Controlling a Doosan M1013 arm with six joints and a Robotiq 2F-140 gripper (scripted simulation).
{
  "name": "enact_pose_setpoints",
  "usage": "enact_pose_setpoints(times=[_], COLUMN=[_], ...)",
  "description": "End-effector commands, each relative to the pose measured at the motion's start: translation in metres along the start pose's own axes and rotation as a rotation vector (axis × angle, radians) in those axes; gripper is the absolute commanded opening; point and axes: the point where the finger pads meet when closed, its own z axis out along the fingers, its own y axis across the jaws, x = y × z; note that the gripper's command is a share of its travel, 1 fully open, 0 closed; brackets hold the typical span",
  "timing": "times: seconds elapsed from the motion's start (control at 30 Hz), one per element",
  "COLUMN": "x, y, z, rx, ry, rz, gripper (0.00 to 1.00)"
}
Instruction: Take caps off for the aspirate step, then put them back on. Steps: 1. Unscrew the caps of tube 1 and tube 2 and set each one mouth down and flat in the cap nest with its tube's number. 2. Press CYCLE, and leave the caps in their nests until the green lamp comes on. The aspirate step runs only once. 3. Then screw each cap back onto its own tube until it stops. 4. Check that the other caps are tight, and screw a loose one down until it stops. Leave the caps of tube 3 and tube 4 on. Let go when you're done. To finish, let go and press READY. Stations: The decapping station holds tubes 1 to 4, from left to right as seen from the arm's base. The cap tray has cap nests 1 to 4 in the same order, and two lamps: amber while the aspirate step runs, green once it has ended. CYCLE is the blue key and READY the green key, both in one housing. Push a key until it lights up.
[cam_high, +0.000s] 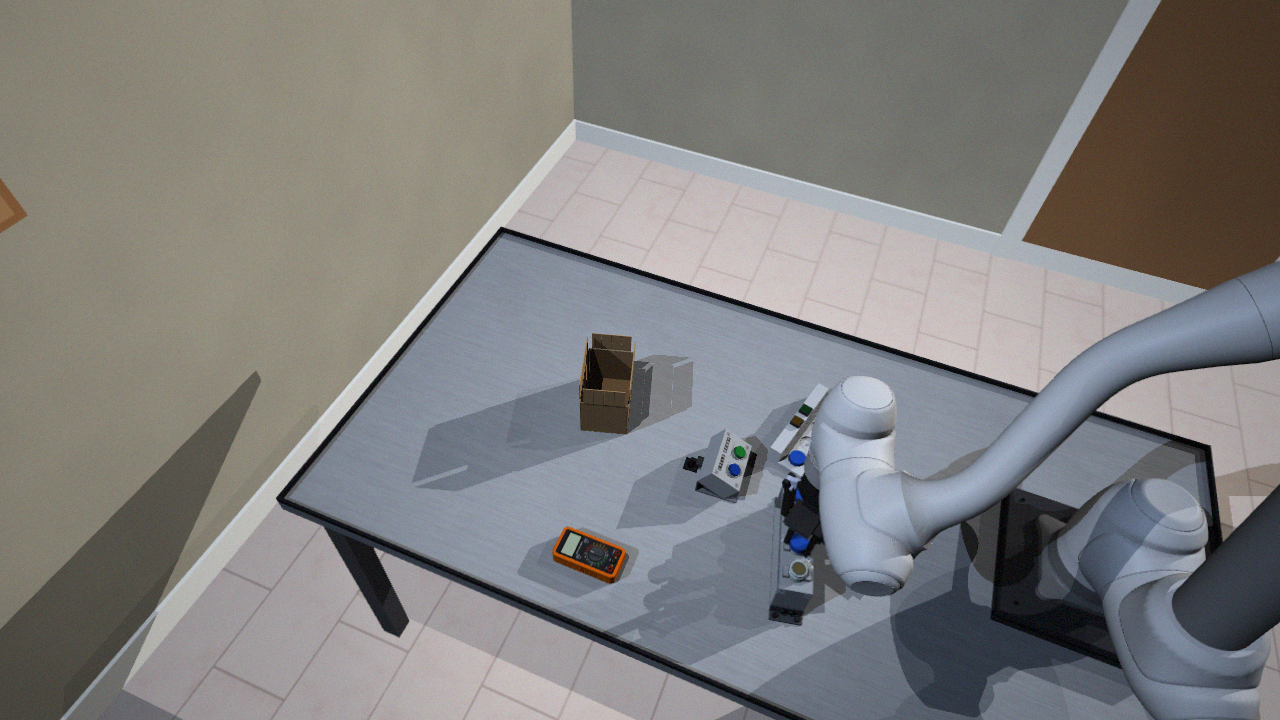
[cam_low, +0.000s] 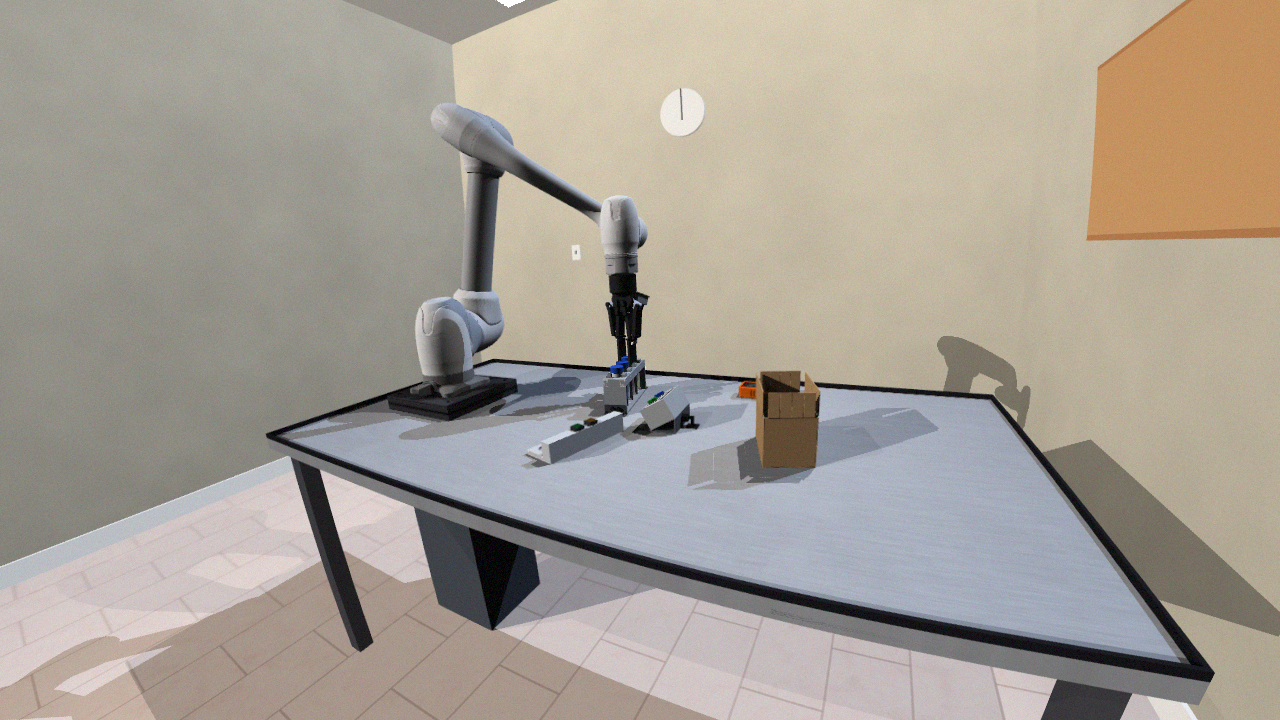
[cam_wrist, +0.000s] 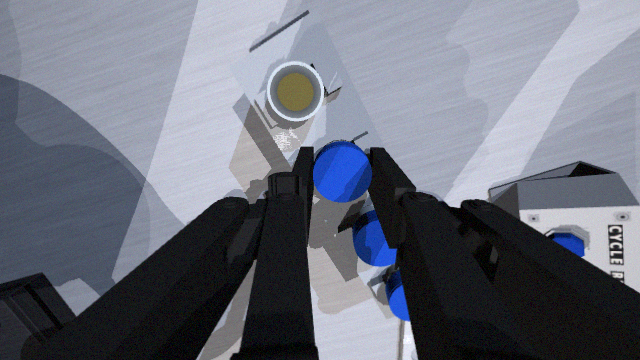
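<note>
At the left of my wrist view stands tube 1 (cam_wrist: 295, 91), already open, its yellow fill showing inside the white rim, and in the top view a blue cap (cam_high: 795, 457) lies on the near end of the cap tray (cam_high: 812, 400), which I take to be tube 1's cap in its nest, though I cannot read a number there. Just right of the open tube, my hand (cam_wrist: 341, 153) is closed on the cap of tube 2 (cam_wrist: 342, 172), one finger pressed to each side of it, with the cap sitting over its tube in the decapping station (cam_high: 791, 595). Further right and nearer to me, the caps of tube 3 (cam_wrist: 372, 239) and tube 4 (cam_wrist: 398, 296) stay on, as they should. At the far right sits the key housing (cam_wrist: 560, 192) with the blue CYCLE key (cam_wrist: 568, 243) unlit on the desk (cam_wrist: 100, 75). I judge I am in step 1, unscrewing the second cap. Next I need to keep this grip firm and turn the cap loose without tilting it, lift straight up once it is free, and carry it to nest 2, mouth down and flat, before I press CYCLE.
</note>
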Motion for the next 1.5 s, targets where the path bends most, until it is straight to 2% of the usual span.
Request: enact_pose_setpoints(times=[0.0,0.07,0.3,0.37,0.83,1.07,1.1,1.47], x=[0.0003,0.0003,0.0003,0.0003,0.0003,0.0003,0.0003,0.0003], y=[0.0003,0.0003,0.0003,0.0003,0.0003,0.0003,0.0003,0.0002], z=[-0.0006,-0.0006,-0.0009,-0.0009,-0.0012,-0.0013,-0.0011,-0.0012], rx=[-0.001,-0.001,-0.001,-0.001,-0.001,-0.001,-0.001,-0.001], ry=[0.001,0.001,0.001,0.001,0.0,0.0,0.0,0.0], rz=[0.0,0.0,-0.35,-0.35,-1.047,-1.047,-1.047,-1.047], gripper=[0.3,0.3,0.3,0.3,0.3,0.3,0.41,0.41])
